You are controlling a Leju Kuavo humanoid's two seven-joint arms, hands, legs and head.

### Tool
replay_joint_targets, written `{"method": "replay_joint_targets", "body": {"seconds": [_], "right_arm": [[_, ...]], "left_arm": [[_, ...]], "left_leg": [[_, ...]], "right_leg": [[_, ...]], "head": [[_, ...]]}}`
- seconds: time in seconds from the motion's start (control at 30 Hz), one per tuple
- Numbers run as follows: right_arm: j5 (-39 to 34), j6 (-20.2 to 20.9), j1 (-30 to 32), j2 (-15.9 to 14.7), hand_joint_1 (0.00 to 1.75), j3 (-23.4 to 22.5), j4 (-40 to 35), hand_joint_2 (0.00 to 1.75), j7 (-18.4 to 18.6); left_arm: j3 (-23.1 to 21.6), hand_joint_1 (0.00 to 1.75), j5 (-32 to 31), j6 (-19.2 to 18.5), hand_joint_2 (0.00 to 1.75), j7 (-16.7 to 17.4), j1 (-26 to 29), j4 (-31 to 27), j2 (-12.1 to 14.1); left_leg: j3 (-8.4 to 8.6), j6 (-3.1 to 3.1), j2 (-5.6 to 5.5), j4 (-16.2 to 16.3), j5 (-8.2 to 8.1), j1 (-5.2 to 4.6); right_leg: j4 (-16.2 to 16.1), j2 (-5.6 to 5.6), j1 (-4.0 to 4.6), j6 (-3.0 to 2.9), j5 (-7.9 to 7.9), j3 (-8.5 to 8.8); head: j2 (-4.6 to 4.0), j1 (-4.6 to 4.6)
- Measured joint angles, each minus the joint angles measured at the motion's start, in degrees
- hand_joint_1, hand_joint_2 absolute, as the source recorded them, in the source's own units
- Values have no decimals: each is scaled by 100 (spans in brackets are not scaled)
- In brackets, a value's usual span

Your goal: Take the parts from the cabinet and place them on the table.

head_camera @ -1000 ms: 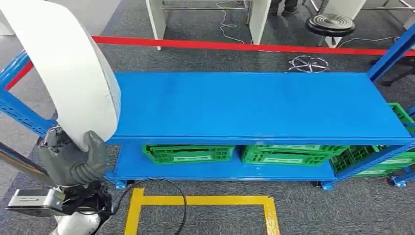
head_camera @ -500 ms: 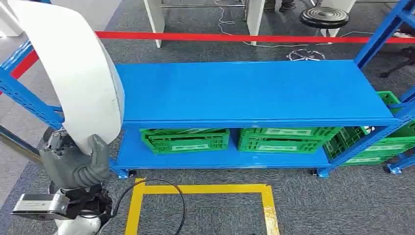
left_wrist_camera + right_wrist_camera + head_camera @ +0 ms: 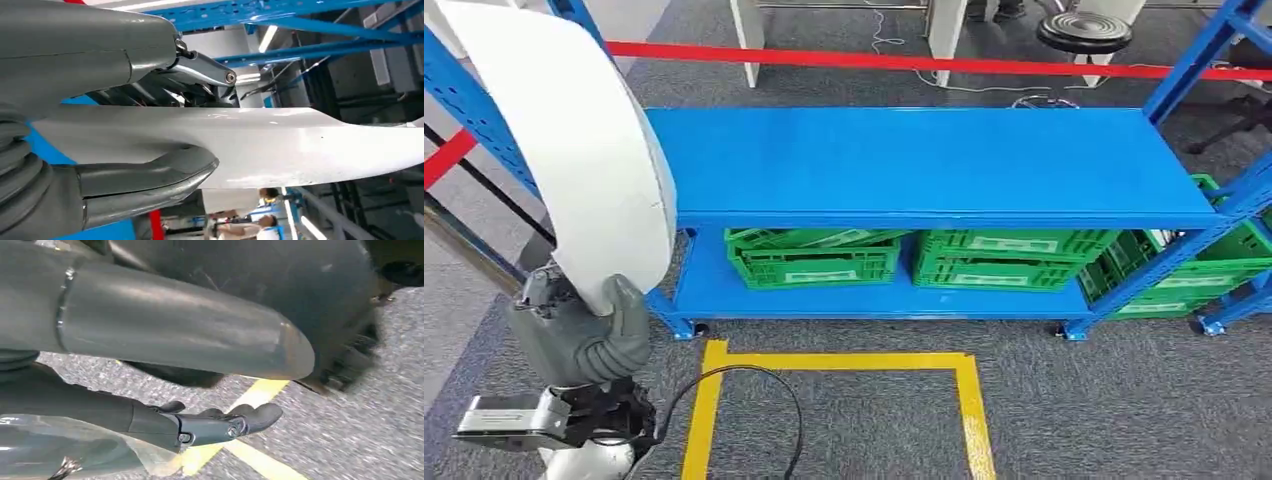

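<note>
Whole head view has shifted vs the earlier frames — blue rack (image 3: 924,165) now sits higher and farther away in frame and its left upright leans in at the top corner, so it's the camera/robot that moved, not the things. Left hand (image 3: 584,335) grips the curved white part (image 3: 574,150) at its lower end, thumb over one face, dark fingers behind; the part rises tall and arched over the left side of the rack. Left wrist view confirms: thumb (image 3: 150,175) pressed on the white part's face. Right hand (image 3: 210,427) hangs low above the carpet and yellow floor tape (image 3: 250,400), fingers apart, holding nothing. Green crates (image 3: 814,257) on the lower shelf; top shelf bare blue. Step, by my read: carry phase — part already out, in transit. Next calls for a steady grip while turning/walking to the table; no table in view yet, and the tall part could clip the rack upright.
</note>
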Motion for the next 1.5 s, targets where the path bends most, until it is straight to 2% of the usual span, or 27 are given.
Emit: {"method": "replay_joint_targets", "body": {"seconds": [0.07, 0.2, 0.23, 0.3, 0.33, 0.37, 0.43, 0.5, 0.57, 0.67, 0.7, 0.73, 0.77, 0.83, 0.87, 0.93, 1.0, 1.03, 1.07, 1.1, 1.17, 1.23, 1.27, 1.33, 1.37, 1.43, 1.5], "right_arm": [[9, 0, -25, 2, 0, 4, 0, 0, 0], [9, 4, -6, 2, 0, 4, 2, 0, 7], [9, 9, -8, 2, 0, 4, 2, 0, 13], [9, 9, -9, 2, 0, 4, 2, 0, 13], [9, 11, -5, 2, 0, 4, 2, 0, 15], [9, 13, -3, 2, 0, 4, 2, 0, 18], [9, 20, 1, 2, 0, 4, 2, 0, 17], [9, 31, -3, 4, 0, 4, 2, 0, 17], [7, 55, -6, 22, 0, 4, 2, 0, 17], [4, 63, -11, 24, 0, 4, 2, 0, 18], [7, 68, -1, 26, 0, 4, 2, 0, 18], [7, 68, 0, 24, 0, 4, 2, 0, 17], [9, 70, -2, 24, 0, 4, 2, 0, 17], [13, 70, -1, 24, 0, 4, 2, 0, 20], [15, 70, -1, 24, 0, 4, 2, 0, 20], [17, 70, 2, 24, 0, 4, 2, 0, 28], [26, 70, -5, 22, 0, 4, 2, 0, 31], [26, 70, -13, 24, 0, 4, 0, 0, 31], [28, 70, -26, 24, 0, 7, 0, 0, 31], [28, 70, -32, 24, 0, 7, 0, 0, 28], [35, 70, -17, 24, 0, 7, 0, 0, 31], [35, 72, 2, 26, 0, 4, 4, 0, 35], [33, 72, -2, 24, 0, 4, 2, 0, 35], [33, 72, -8, 24, 0, 4, 2, 0, 35], [33, 72, -2, 24, 0, 4, 4, 0, 37], [33, 72, 4, 24, 0, 4, 2, 0, 48], [31, 70, 0, 26, 0, 4, 2, 0, 54]], "left_arm": [[15, 175, -50, 2, 175, -4, 5, 0, -13], [22, 175, -129, 9, 175, -9, 26, 0, -31], [24, 175, -135, 11, 175, -9, 32, 0, -33], [37, 175, -142, 13, 175, -7, 40, 0, -33], [39, 175, -149, 15, 175, -9, 42, 0, -33], [46, 175, -153, 15, 175, -7, 50, 0, -33], [70, 175, -155, 15, 175, 2, 55, 0, -35], [90, 175, -173, 15, 175, 4, 54, 0, -39], [94, 175, -181, 15, 175, 4, 50, 0, -52], [109, 175, -188, 15, 175, 4, 49, 0, -59], [109, 175, -190, 15, 175, 4, 53, 0, -67], [109, 175, -195, 15, 175, 4, 44, 2, -76], [109, 175, -194, 13, 175, 4, 43, 2, -92], [109, 175, -194, -4, 175, 4, 52, 2, -101], [111, 175, -194, -4, 175, 4, 53, 2, -100], [111, 175, -194, -13, 175, 4, 56, 2, -100], [111, 175, -194, -13, 175, 4, 56, 2, -100], [111, 175, -194, -13, 175, 4, 56, 2, -103], [111, 175, -194, -13, 175, 4, 56, 0, -107], [114, 175, -194, -13, 175, 4, 55, 2, -107], [116, 175, -194, -2, 175, 4, 50, 2, -109], [116, 175, -194, 0, 175, 0, 64, 2, -109], [118, 175, -192, 0, 175, 0, 65, 2, -107], [118, 175, -192, 2, 175, 0, 75, 2, -103], [118, 175, -188, 2, 175, 0, 83, 2, -101], [125, 175, -177, 6, 175, -4, 102, 2, -98], [127, 175, -175, 7, 175, -18, 111, 2, -100]], "left_leg": [[-84, -61, -5, 98, 63, -42], [-140, -195, -9, 93, 173, -7], [-186, -223, -18, 206, -109, 4], [-341, -271, -19, 958, -893, 6], [-405, -282, -19, 1392, -1139, 6], [-428, -284, -19, 1752, -1230, 6], [-223, -257, -20, 1775, -935, 4], [384, -180, -29, 902, -610, -7], [937, -81, -38, -2, -690, -41], [880, -72, -40, -80, -693, -81], [840, -21, -32, -139, -612, -39], [794, 12, 2, -154, -554, -22], [728, 68, 0, -153, -510, -21], [581, 72, 4, -147, -401, -34], [496, 71, 7, -137, -338, -38], [342, 59, 11, -112, -237, -39], [191, 23, 9, -44, -163, -31], [142, -8, 6, 4, -143, -31], [90, -30, 6, 57, -132, -71], [73, -62, 11, 88, -93, -75], [46, -109, 12, 91, -7, -72], [-20, -179, -20, 151, -100, -55], [-70, -211, -21, 328, -372, -54], [-276, -268, -22, 1212, -1076, -36], [-342, -277, -21, 1580, -1231, -30], [-236, -265, -24, 1780, -1149, -30], [273, -192, -28, 1011, -783, -37]], "right_leg": [[-850, 31, 11, -35, -325, 590], [-777, -17, 16, -239, -207, 338], [-774, -25, 17, -289, -148, 272], [-768, -34, 22, -336, -13, 110], [-760, -36, 29, -336, 51, 82], [-745, -38, 38, -339, 117, -5], [-693, -44, 52, -332, 226, -195], [-641, -38, 69, -318, 292, -330], [-601, -27, 101, -272, 351, -406], [-610, -45, 61, -169, 486, -479], [-600, -42, 83, -123, 493, -514], [-516, -11, 64, -101, 320, -580], [-258, -5, 66, -84, -8, -695], [582, -3, 52, -56, -611, -918], [972, -4, 52, -44, -732, -1002], [1118, -5, 49, -33, -453, -889], [411, -5, 44, -42, 11, -339], [-148, -6, 35, -48, 27, 49], [-609, -4, 49, -43, -166, 404], [-771, 17, 48, -84, -250, 458], [-744, 27, 56, -114, -244, 323], [-761, -10, 21, -244, -158, 247], [-761, -11, 23, -298, -113, 206], [-742, -19, 36, -342, 8, 127], [-735, -22, 42, -341, 42, 67], [-674, -28, 56, -339, 107, -81], [-606, -21, 78, -333, 138, -181]], "head": [[0, 11], [0, 13], [0, -9], [0, -18], [0, -15], [0, -18], [0, -15], [0, -17], [0, -9], [0, -13], [0, -2], [0, -11], [0, 26], [0, 31], [0, 37], [0, 37], [0, 35], [0, 37], [0, 42], [0, 15], [0, 22], [0, 20], [0, -4], [0, -13], [0, -13], [0, -13], [0, -15]]}}
